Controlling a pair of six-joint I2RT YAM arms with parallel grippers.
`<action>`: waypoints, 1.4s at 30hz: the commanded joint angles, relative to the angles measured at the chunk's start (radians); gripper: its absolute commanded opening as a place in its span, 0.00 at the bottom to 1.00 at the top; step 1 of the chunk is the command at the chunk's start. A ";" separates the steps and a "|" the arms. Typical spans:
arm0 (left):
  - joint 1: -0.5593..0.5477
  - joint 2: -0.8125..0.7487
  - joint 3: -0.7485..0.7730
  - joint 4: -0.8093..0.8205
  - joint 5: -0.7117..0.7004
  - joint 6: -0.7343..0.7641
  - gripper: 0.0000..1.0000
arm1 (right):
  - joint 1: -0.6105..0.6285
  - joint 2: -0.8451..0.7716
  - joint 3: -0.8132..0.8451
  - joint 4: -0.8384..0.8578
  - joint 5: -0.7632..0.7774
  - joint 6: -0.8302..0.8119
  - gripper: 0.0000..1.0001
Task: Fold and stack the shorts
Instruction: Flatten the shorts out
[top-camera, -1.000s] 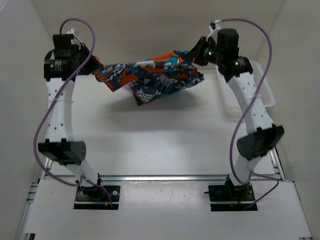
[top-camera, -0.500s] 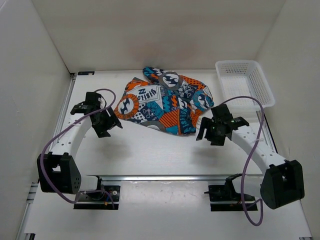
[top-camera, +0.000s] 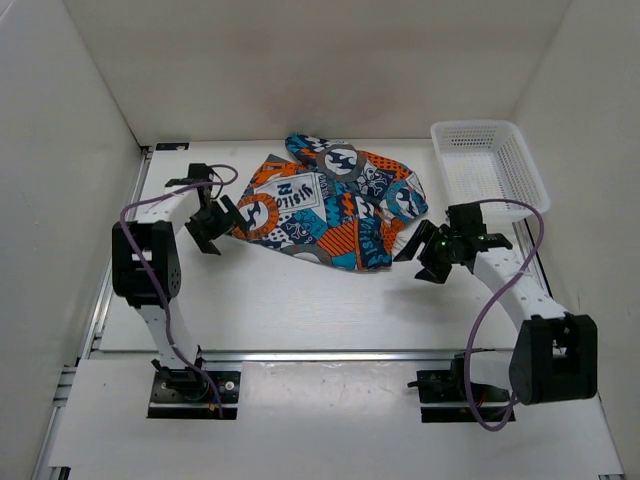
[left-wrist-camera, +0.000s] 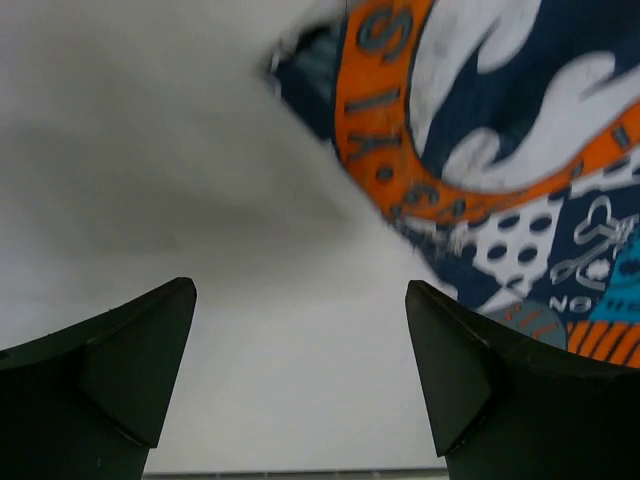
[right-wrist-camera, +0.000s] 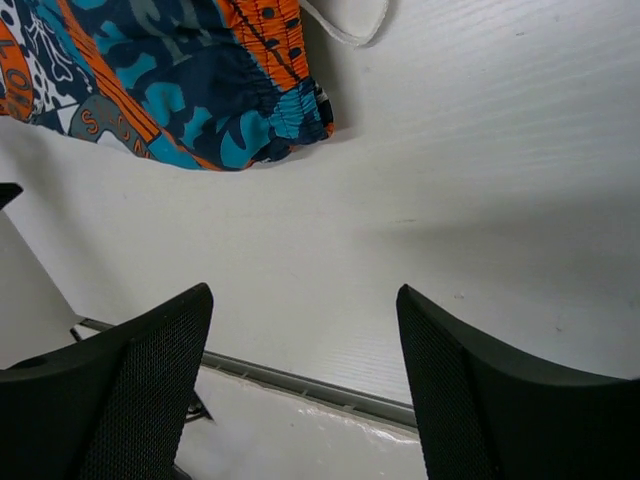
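The shorts (top-camera: 330, 205) lie between the left gripper (top-camera: 214, 224) and the right gripper (top-camera: 424, 256). Both are spread wide and hold nothing.

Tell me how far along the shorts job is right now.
Done: the shorts lie spread on the table, rumpled, with no clean fold visible. In hand: nothing. The left claw sits open at their left edge and the right claw is open just off their right corner, both empty. Left: all the folding, then the stacking.
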 joint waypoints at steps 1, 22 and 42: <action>0.008 0.080 0.109 0.033 -0.005 0.013 0.98 | -0.007 0.062 -0.017 0.115 -0.095 0.033 0.79; 0.040 0.221 0.321 0.033 0.092 0.022 0.10 | 0.122 0.573 0.330 0.261 0.067 0.114 0.00; 0.157 -0.492 -0.123 -0.049 0.018 -0.013 0.10 | 0.168 -0.031 0.194 -0.140 0.216 -0.131 0.00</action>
